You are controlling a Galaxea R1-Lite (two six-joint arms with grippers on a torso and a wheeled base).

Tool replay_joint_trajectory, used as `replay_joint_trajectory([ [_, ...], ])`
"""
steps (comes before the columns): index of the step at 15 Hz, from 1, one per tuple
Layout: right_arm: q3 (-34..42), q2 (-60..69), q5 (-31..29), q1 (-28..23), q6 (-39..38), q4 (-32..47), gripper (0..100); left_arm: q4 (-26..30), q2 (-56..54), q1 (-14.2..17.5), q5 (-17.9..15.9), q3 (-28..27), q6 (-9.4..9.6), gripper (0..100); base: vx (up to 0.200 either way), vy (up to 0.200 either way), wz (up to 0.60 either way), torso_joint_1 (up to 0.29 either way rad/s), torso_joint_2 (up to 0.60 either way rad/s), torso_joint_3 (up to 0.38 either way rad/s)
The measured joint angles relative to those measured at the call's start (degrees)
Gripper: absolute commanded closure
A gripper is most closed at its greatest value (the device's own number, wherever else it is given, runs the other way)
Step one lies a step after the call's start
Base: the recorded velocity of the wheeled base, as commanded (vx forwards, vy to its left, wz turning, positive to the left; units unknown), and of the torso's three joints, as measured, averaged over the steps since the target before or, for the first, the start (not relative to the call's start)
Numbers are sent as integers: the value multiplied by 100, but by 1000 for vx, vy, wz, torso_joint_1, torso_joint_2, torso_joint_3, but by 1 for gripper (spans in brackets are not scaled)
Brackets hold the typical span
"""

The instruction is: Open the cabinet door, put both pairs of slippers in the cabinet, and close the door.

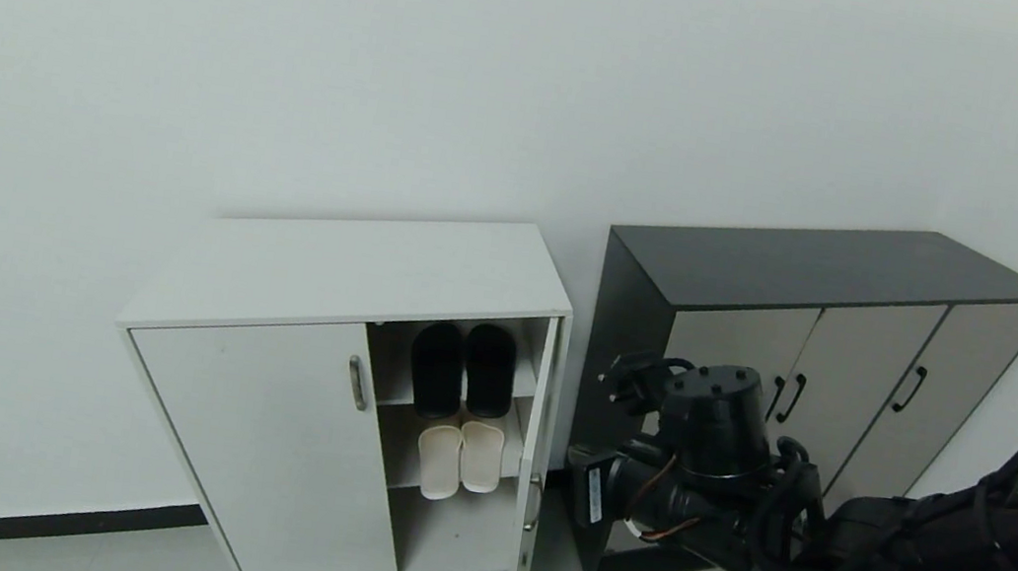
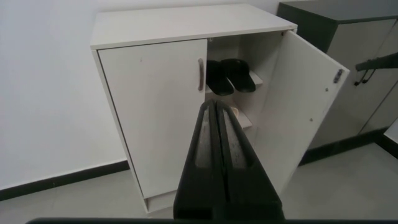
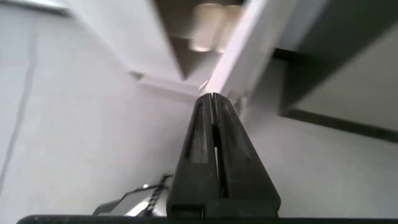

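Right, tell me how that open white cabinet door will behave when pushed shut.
The open door is a thin flat panel hung at one side of the cabinet, so it probably swings as one stiff piece and feels light. It stands wide open, so a hard push might make it bounce back.

Soft even light, shadowed cabinet (image 1: 269,431) interior, heavy blur in right wrist view

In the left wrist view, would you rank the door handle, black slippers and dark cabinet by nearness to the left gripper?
1. Door handle, on the closed door facing the left gripper.
2. Black slippers, deeper inside the white cabinet.
3. Dark cabinet, beyond the open door.
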State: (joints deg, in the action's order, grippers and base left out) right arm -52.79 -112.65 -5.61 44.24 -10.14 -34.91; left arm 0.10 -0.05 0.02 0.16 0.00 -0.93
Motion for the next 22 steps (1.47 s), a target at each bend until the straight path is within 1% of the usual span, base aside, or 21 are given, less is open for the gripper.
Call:
replay_joint_trajectory([
  [2, 11, 78, 0, -9, 2, -4, 100, 0, 0, 5, 0, 0, -2, 100, 0, 0, 0, 0, 0, 0],
  [8, 33, 210, 9, -6, 7, 11, 100, 9, 0, 5, 0, 0, 2, 100, 0, 0, 600, 5, 2, 2],
  [11, 56, 243, 15, -39, 82, -4, 100, -5, 0, 7, -6, 0, 4, 100, 0, 0, 0, 0, 0, 0],
  [15, 152, 301, -49, -315, 402, 5, 100, -2, 0, 5, -9, 0, 6, 100, 0, 0, 0, 0, 0, 0],
  [17, 216, 334, -189, -540, 618, 34, 100, -2, 0, 2, -9, 0, 6, 100, 0, 0, 0, 0, 0, 0],
  [19, 279, 317, -556, -830, 892, 79, 100, -2, 0, 7, -9, 0, 6, 100, 0, 0, 0, 0, 0, 0],
  [21, 389, 254, -878, -968, 1120, 87, 100, 0, 0, 5, -9, 0, 6, 100, 0, 0, 0, 0, 0, 0],
  [22, 458, 199, -911, -1001, 1159, 100, 100, 0, 0, 2, -9, 0, 6, 100, 0, 0, 0, 0, 0, 0],
])
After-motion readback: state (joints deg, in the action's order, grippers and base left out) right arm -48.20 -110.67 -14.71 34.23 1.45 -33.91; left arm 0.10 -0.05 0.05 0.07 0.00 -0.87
